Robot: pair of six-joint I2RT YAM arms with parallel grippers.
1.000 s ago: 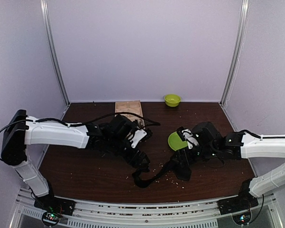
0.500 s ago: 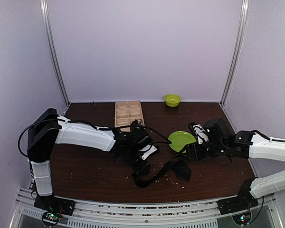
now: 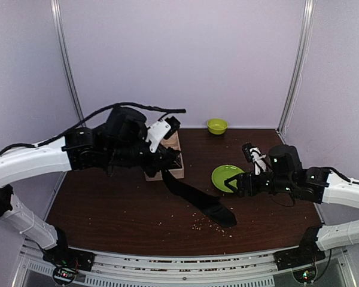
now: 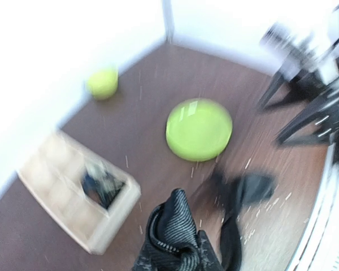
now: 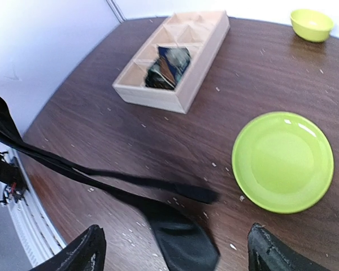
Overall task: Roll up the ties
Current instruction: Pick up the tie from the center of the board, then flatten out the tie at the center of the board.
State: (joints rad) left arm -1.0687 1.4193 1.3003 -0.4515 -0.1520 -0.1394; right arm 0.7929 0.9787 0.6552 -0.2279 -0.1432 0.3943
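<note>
Showing the dark wooden table (image 3: 107, 209), with my two arms reaching in from the left and right edges of the overhead view.

The black tie (image 3: 191, 194) is the longest loose thing. It runs as a taut diagonal band from the centre of the frame toward the lower right. Its upper part is raised off the wood and its broad end (image 3: 220, 214) lies on it.

My left gripper (image 3: 163, 170) is clamped on the raised part. The left wrist view is blurred, yet shows the tie (image 4: 175, 231) bunched at its bottom edge.

My right gripper (image 5: 179, 246) is spread wide and holds nothing. In its own view the broad end sits low in the frame between the fingers (image 5: 90, 248). The overhead view shows that gripper near the fabric, not touching it.

The band enters that view from the left edge, so the long axis runs roughly from finger to finger. A narrow tip (image 5: 206, 195) ends just beside the broad end. I judge the right arm the nearer one to both free ends.

The wooden compartment tray (image 5: 186, 84) stands at upper centre, one cell holding a rolled dark bundle (image 5: 166, 66). The lime plate (image 5: 282, 161) lies flat at right, near the narrow tip but apart from it. The small green bowl (image 5: 311, 23) sits at the upper right.
</note>
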